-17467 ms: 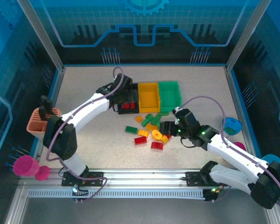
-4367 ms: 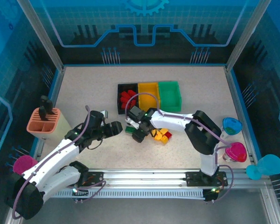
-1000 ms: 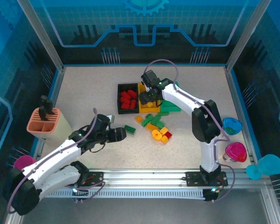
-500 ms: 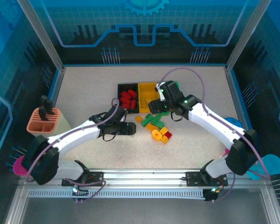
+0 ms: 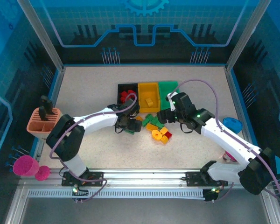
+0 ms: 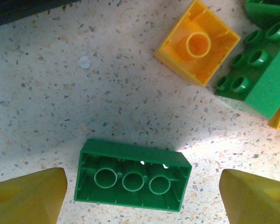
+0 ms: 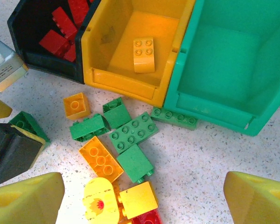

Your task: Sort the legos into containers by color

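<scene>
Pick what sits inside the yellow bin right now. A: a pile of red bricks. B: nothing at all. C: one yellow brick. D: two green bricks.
C: the right wrist view shows a single yellow brick lying on the floor of the yellow bin.

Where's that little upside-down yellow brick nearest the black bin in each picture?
Top external: yellow brick, centre, just below the black bin's right corner.
Left wrist: upper right, hollow side up.
Right wrist: left of centre, below the black bin.
Shared landmark: the black bin, a dark strip at left wrist's top left.
</scene>
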You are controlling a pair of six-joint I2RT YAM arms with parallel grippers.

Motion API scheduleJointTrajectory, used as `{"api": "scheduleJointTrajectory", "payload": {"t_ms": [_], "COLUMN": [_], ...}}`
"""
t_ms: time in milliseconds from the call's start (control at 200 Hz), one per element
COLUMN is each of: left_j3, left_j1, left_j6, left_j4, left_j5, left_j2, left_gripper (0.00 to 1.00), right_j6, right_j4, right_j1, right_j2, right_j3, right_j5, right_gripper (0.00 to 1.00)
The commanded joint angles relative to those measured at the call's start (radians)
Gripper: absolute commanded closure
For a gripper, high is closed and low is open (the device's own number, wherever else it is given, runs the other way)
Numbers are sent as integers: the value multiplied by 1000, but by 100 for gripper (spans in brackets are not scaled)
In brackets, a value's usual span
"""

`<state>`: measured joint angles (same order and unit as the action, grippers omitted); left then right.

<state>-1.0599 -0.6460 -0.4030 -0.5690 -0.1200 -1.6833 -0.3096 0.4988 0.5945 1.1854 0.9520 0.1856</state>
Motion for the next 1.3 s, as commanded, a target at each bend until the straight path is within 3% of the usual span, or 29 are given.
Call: {"api": "scheduleJointTrajectory", "payload": {"t_ms": [0,485,545,630,685,830,996,1291], "left_j3": [-32,-68,-78,-92,-104,-146,-221,-585], "left_j1": [-15,-45,-50,-60,-66,-76,-75,-76], "left_j6": [38,41,44,44,46,45,54,90], "left_j4": [-78,-71,-79,-87,-95,-123,-101,-109], "left_j5": [-47,-58,-72,-101,-115,-133,-63,13], "left_j2": [-19,-121,-134,-138,-138,-125,-53,-178], "left_gripper": [13,15,20,40,45,45,45,43], "right_j6": [-26,-55,-58,-63,-66,-71,-75,-173], "right_j4": [-43,-75,-74,-72,-68,-51,-18,75], "right_j1": [-18,-30,-35,-43,-48,-59,-75,-155], "right_j2": [-27,-61,-76,-101,-118,-155,-217,-325], "right_j3": [-37,-110,-119,-133,-140,-151,-160,-213], "right_j5": [-24,-45,-44,-48,-48,-46,-27,40], "right_gripper": [11,11,11,11,11,11,11,10]}}
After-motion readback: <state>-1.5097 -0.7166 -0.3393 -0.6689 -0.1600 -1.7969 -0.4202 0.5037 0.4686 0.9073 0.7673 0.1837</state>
